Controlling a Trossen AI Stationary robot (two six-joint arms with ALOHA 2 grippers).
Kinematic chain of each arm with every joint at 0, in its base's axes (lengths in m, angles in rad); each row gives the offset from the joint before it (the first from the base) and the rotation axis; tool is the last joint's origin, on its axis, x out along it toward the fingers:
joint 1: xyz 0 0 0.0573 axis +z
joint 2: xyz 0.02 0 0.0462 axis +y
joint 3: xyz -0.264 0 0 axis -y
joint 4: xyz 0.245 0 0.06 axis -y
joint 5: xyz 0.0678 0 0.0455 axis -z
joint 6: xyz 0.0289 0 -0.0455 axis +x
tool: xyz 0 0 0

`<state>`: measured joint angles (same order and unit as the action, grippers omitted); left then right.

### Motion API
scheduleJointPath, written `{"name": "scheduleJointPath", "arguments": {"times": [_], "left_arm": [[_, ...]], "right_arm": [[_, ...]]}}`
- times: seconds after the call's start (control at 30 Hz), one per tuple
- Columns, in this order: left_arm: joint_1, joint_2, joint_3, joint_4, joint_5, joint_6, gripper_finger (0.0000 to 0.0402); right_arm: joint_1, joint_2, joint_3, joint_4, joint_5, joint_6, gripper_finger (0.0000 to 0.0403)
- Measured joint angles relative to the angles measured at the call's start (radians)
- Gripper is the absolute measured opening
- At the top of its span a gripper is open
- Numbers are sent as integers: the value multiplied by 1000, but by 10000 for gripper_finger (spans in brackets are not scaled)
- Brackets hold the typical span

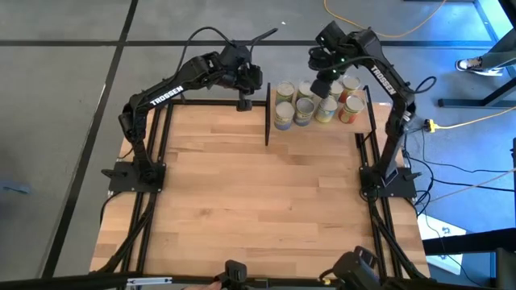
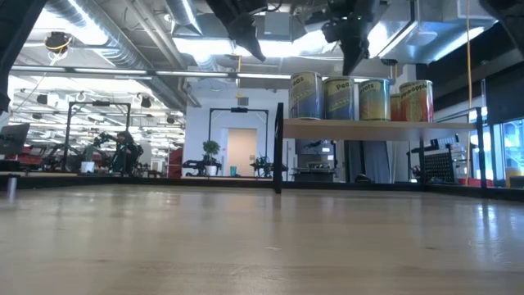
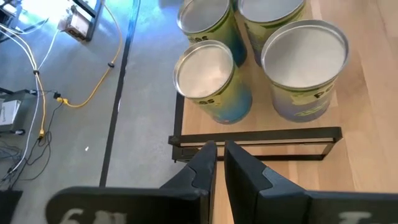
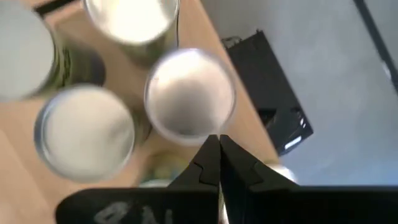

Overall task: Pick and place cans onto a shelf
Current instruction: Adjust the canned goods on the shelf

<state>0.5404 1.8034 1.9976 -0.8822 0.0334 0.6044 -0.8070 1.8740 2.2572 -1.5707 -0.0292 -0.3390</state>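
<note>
Several cans [image 1: 305, 109] with silvery tops and yellow, green, blue and orange labels stand upright, close together, on the shelf [image 2: 377, 129] at the table's far edge. In the low view they form a row [image 2: 340, 98] on the board. My right gripper [image 1: 322, 85] hangs shut just above their tops [image 4: 189, 93], pointing steeply down and touching none of them. My left gripper [image 1: 243, 101] waits shut beside the shelf's left end, above the table. It slants down toward the nearest cans [image 3: 205, 68] with nothing between its fingers [image 3: 221, 158].
The shelf's black left end frame [image 1: 268, 121] stands between my left gripper and the cans. The wooden tabletop [image 1: 258, 201] stretches bare in front of the shelf. Beyond the far edge are grey floor, a yellow cable [image 1: 468, 121] and a black box [image 4: 273, 93].
</note>
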Motion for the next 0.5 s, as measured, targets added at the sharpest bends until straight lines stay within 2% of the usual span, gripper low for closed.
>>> {"name": "scheduleJointPath", "arguments": {"times": [0.23,0.33,0.5], "left_arm": [[-5,0,0,3,0,0,25],[-8,0,0,7,0,0,25],[-20,0,0,10,1,-1,25]], "right_arm": [[10,-135,-231,-2,-3,-26,3],[21,-163,-294,2,-51,-62,3],[33,-171,-354,50,-61,-109,3]]}}
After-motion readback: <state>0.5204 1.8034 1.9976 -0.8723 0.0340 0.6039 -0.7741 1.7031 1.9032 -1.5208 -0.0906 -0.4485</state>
